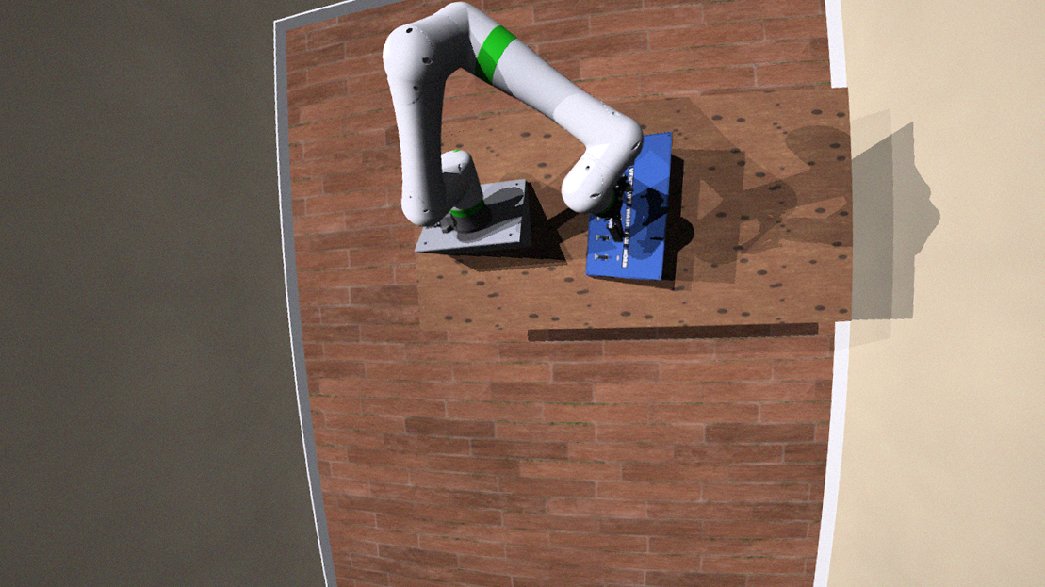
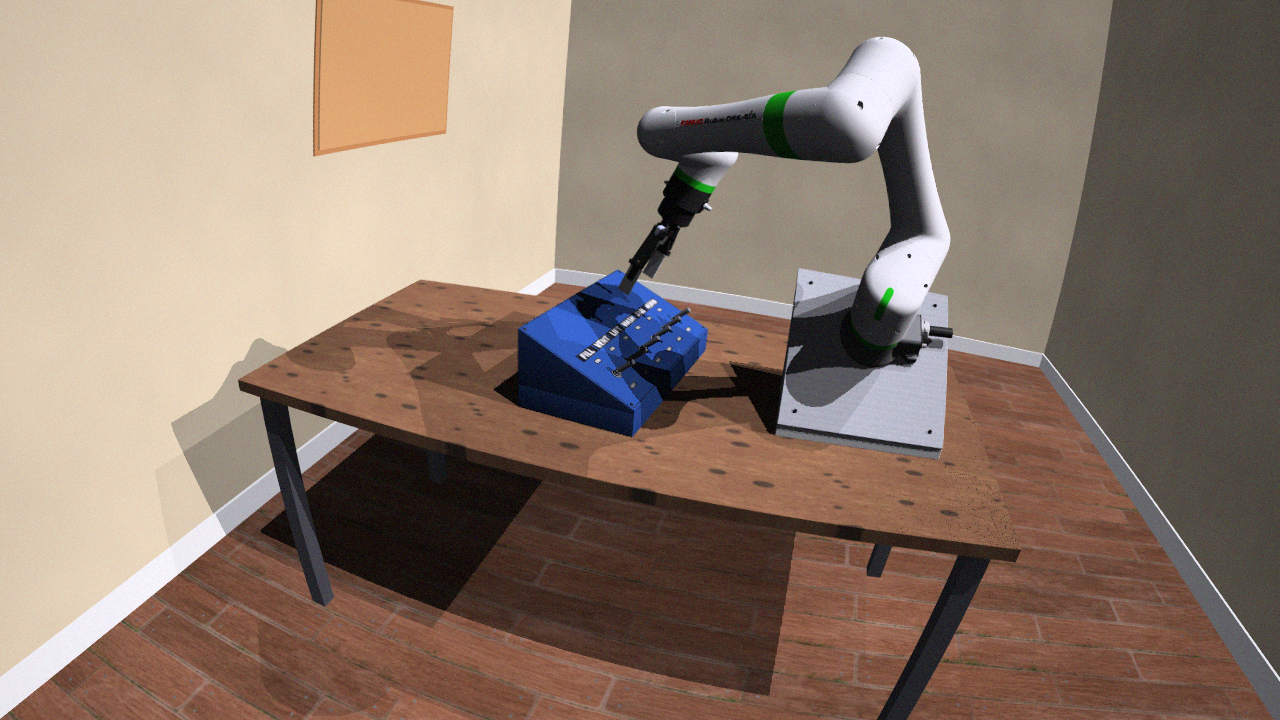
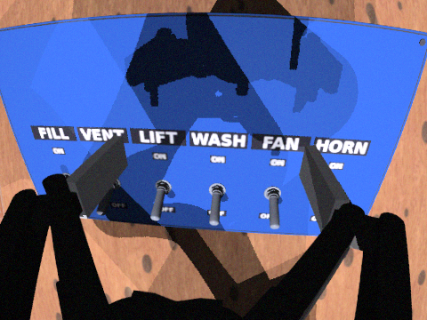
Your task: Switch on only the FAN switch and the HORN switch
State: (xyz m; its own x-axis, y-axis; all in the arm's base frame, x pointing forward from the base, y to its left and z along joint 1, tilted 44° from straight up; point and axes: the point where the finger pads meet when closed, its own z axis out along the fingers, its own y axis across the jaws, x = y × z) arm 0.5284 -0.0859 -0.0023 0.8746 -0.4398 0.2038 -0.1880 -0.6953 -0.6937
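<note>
The blue console (image 3: pixel 213 119) sits on the wooden table, also in the side view (image 2: pixel 611 360) and from above (image 1: pixel 634 206). Its labels read FILL, VENT, LIFT, WASH, FAN (image 3: pixel 279 142) and HORN (image 3: pixel 342 148). The LIFT (image 3: pixel 158 201), WASH (image 3: pixel 215 204) and FAN (image 3: pixel 273 208) levers point down toward OFF. My gripper (image 3: pixel 211 155) is open and empty, hovering above the console's front. Its left finger hides the VENT lever. Its right finger (image 3: pixel 320 187) hides the HORN lever.
The arm's grey base plate (image 2: pixel 863 376) lies on the table to the console's right. Walls stand behind and to the left of the table. An orange board (image 2: pixel 382 71) hangs on the left wall.
</note>
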